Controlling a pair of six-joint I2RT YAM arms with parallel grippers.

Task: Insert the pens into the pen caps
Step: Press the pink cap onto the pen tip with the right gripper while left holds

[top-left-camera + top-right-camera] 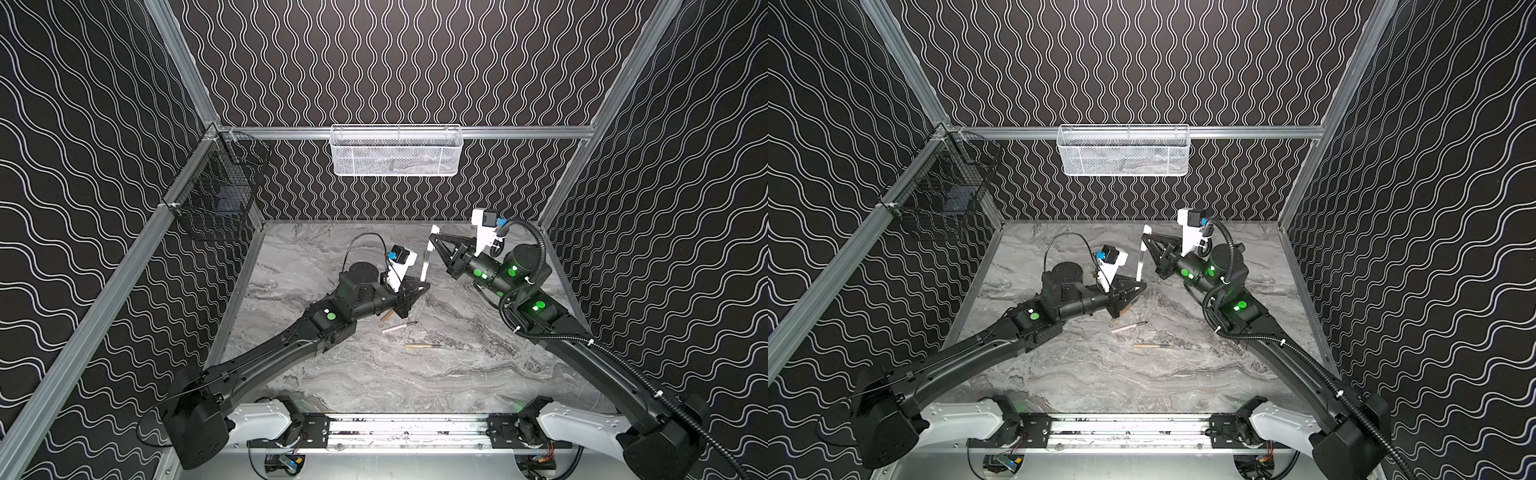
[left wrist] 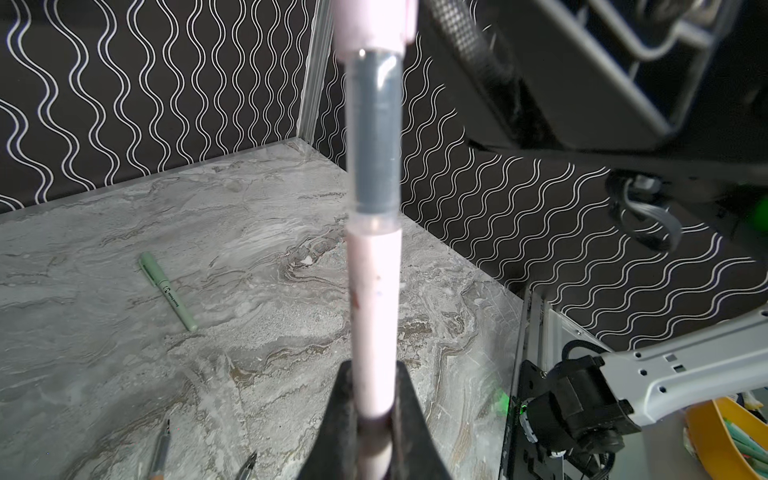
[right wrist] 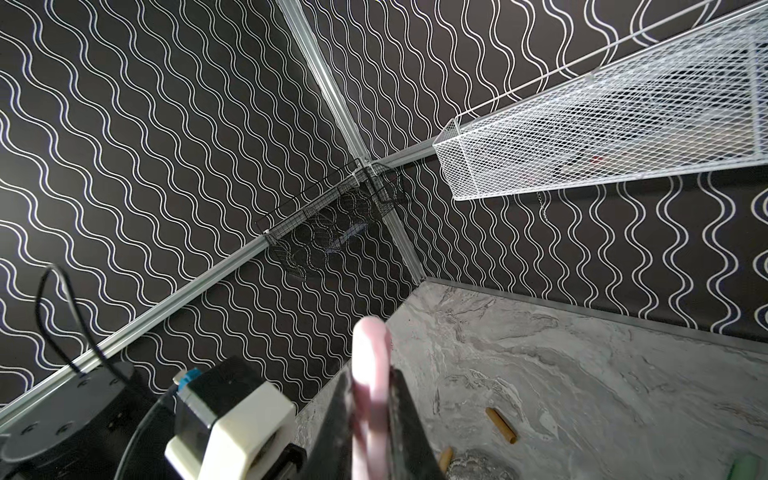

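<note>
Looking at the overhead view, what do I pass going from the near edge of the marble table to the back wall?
Tan-brown pen → pale pink pen lying flat → short tan-brown cap → raised pale pink pen → its pale pink cap → white mesh basket.

A pale pink pen (image 1: 424, 272) stands almost straight up in the air, with a pale pink cap (image 1: 434, 230) on its top end. Down on the table (image 1: 478, 374) lie a second pink pen (image 1: 398, 327) and a brown pen (image 1: 420, 345), near each other, thin dark tips showing. A short brown cap (image 1: 387, 316) lies just beside them. A green pen (image 2: 168, 291) with its cap on lies flat, well apart
</note>
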